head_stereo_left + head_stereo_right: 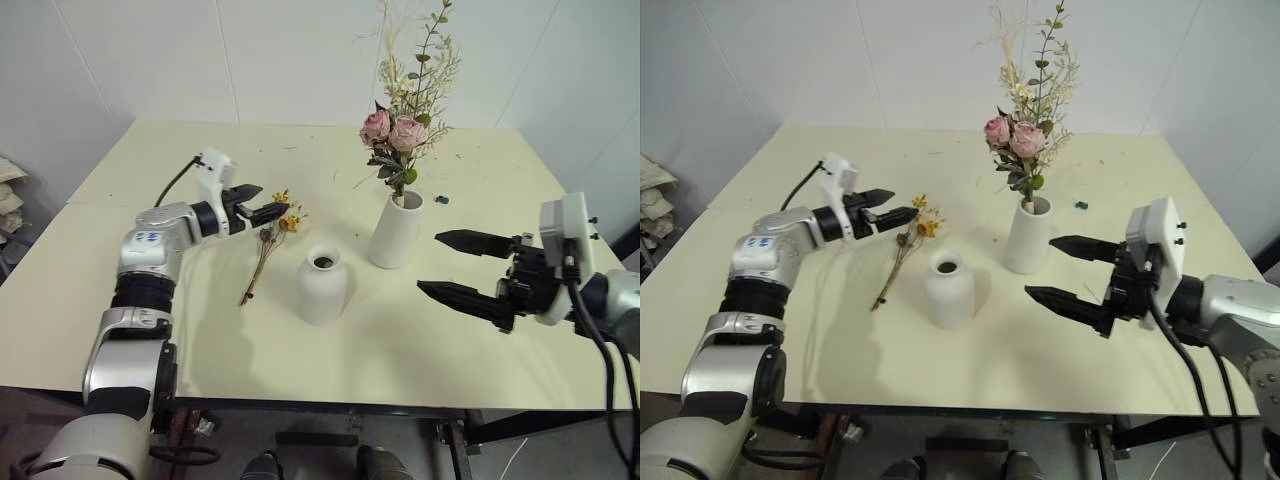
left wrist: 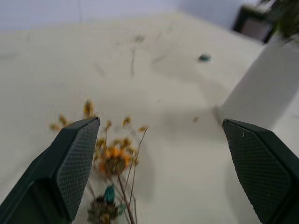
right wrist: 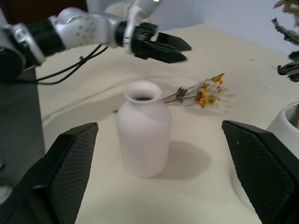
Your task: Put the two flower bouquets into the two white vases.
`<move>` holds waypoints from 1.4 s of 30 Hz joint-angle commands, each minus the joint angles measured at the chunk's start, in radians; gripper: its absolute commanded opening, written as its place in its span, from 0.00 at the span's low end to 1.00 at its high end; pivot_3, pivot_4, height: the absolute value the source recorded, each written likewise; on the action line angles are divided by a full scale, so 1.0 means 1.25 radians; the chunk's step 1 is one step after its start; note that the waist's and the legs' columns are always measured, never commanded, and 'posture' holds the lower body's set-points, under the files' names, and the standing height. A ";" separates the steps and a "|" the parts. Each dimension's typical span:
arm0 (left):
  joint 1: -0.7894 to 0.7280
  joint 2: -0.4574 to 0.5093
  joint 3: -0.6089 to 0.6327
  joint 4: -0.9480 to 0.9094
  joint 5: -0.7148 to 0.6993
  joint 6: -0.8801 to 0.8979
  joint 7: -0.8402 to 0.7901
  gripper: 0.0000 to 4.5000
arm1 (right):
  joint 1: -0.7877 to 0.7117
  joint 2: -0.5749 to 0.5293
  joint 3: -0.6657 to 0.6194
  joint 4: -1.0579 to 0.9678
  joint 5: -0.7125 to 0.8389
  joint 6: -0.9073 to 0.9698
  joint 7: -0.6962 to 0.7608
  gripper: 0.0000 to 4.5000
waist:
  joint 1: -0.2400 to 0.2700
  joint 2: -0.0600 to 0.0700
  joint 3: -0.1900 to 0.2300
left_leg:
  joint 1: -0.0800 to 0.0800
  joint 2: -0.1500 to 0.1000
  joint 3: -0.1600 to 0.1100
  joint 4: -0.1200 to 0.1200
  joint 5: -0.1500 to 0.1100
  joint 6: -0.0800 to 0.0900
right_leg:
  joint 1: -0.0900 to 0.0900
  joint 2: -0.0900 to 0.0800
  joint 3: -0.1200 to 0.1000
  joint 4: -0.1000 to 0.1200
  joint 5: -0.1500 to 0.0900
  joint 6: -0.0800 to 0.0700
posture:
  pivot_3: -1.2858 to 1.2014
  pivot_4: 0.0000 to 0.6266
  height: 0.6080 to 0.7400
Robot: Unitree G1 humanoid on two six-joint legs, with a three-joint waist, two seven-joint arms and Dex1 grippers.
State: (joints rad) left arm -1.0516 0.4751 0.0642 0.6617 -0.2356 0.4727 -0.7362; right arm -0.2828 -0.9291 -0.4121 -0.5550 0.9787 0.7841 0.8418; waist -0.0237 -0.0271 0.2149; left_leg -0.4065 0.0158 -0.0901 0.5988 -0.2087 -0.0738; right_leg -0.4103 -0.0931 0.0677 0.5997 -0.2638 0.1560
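Note:
The pink rose bouquet point(image 1: 400, 135) stands upright in the tall white vase point(image 1: 397, 231) at the table's middle. Left of it and nearer, the short rounded vase point(image 1: 324, 285) stands empty. The thin yellow-orange bouquet point(image 1: 268, 243) lies flat on the table, left of the short vase, flower heads pointing away from me. My left gripper point(image 1: 262, 203) hovers open just above and left of those flower heads, which show between its fingers point(image 2: 70, 168) in the left wrist view. My right gripper point(image 1: 462, 267) is open and empty, right of the tall vase; the short vase point(image 3: 143, 133) sits between its fingers in the right wrist view.
A small dark green scrap point(image 1: 442, 199) lies on the cream table point(image 1: 150, 170) right of the tall vase. White walls close off the far side. Crumpled pale material point(image 1: 10, 195) sits off the table's left edge.

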 commanded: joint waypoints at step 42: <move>0.004 0.034 -0.247 -0.179 0.088 0.592 0.137 0.65 | 0.031 -0.082 -0.059 0.064 0.033 0.020 0.079 1.00 | -0.001 0.000 0.000 | 0.000 0.000 0.000 0.000 0.000 -0.001 | 0.000 0.000 0.000 -0.002 0.000 -0.001 | 0.52 0.24 1.00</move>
State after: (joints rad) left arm -1.0425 0.5227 -0.2188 0.4175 -0.1370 1.2228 -0.5543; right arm -0.2473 -1.0231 -0.4408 -0.4475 1.0081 0.8154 0.9445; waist -0.0246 -0.0274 0.2151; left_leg -0.4061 0.0157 -0.0894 0.5991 -0.2093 -0.0745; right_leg -0.4098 -0.0937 0.0676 0.5969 -0.2643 0.1553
